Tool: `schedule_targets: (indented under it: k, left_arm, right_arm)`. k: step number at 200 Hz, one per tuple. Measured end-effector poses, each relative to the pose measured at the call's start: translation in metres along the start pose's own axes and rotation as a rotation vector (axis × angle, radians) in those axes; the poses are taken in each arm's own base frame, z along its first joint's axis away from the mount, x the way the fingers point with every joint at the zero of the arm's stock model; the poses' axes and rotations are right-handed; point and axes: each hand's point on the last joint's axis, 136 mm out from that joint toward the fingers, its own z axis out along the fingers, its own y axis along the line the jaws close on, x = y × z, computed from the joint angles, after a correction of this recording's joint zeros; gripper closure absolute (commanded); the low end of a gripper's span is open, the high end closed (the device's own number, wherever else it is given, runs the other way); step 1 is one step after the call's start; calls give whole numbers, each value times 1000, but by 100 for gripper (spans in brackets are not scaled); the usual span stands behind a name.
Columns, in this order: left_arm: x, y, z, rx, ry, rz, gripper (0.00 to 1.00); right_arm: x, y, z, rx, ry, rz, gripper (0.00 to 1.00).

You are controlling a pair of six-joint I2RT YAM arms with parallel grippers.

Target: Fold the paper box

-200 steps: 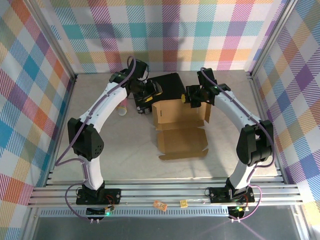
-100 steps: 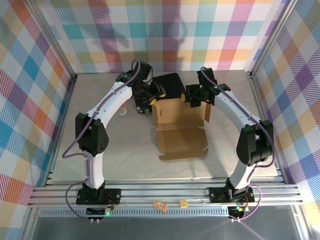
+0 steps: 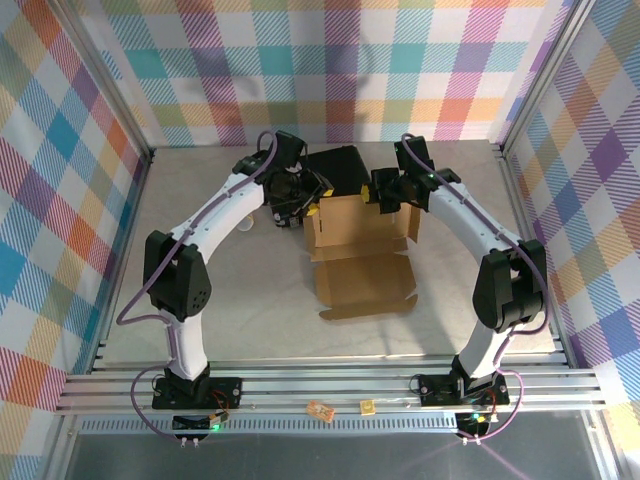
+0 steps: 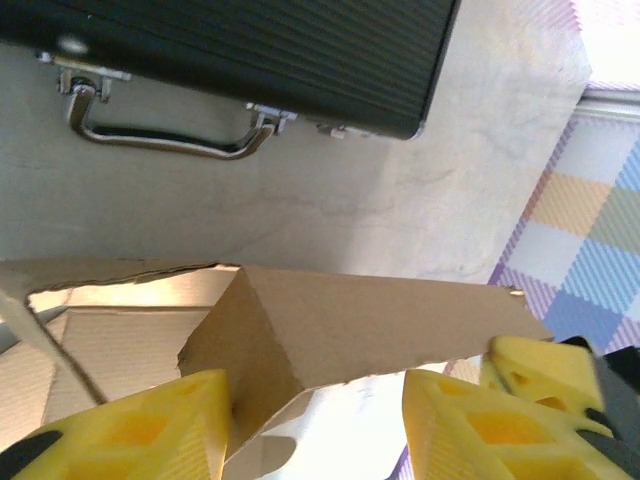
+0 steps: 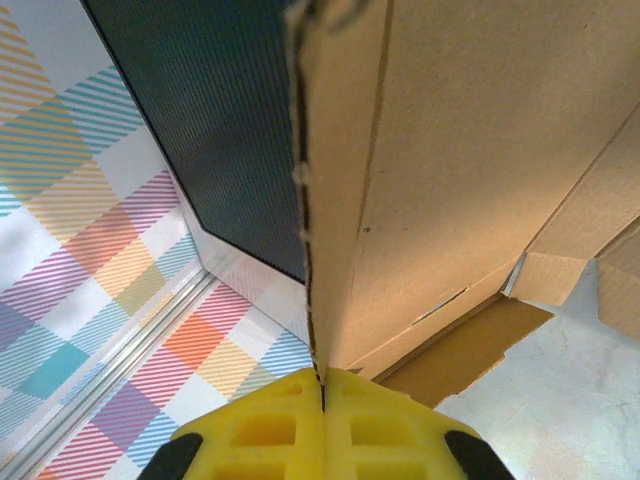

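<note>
Two grippers are at the raised rear wall of the paper box [image 3: 362,262], which sits at mid-table with its front panel and flaps lying flat toward the arm bases. The upright rear wall stands just in front of the black hard case [image 3: 335,163]; contact between them cannot be confirmed.

Left gripper [image 3: 306,197]: at the wall's left corner. In the left wrist view the left gripper [image 4: 315,388] has its yellow fingers [image 4: 135,430] spread wide, a folded cardboard flap of the box [image 4: 350,320] lying between them. No clamping is evident. The case [image 4: 250,50] with its metal handle lies beyond.

Right gripper [image 3: 381,192]: at the top edge of the wall, right of centre. In the right wrist view the right gripper [image 5: 322,380] has its fingers pressed together on the thin edge of a cardboard panel [image 5: 450,150], pinching it. The case [image 5: 220,130] stands behind that panel.
</note>
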Motion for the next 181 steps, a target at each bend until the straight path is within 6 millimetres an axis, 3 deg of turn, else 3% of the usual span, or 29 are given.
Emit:
schedule_targets:
  k: [30, 46, 64, 83, 142, 161, 181]
  left_arm:
    - [-7, -5, 6, 42, -27, -91, 52]
    - [-9, -10, 6, 63, -35, -130, 57]
    - [-12, -12, 6, 69, -50, -161, 74]
    - [-14, -11, 6, 69, -56, -183, 100]
    - [-17, -14, 7, 87, -65, -187, 100]
    - [-22, -14, 7, 96, -73, -168, 54]
    - [-25, -18, -1, 110, -93, -99, 41]
  right_arm:
    - [-2, -2, 4, -4, 1, -2, 100]
    - [-3, -4, 6, -4, 2, -2, 100]
    - [-4, -4, 6, -8, 0, -1, 100]
    - [-7, -4, 5, -12, -3, 1, 100]
    - [-7, -7, 6, -26, 0, -4, 100]
    - [-7, -8, 6, -26, 0, -1, 100]
    - [-11, -6, 5, -30, -3, 12, 100]
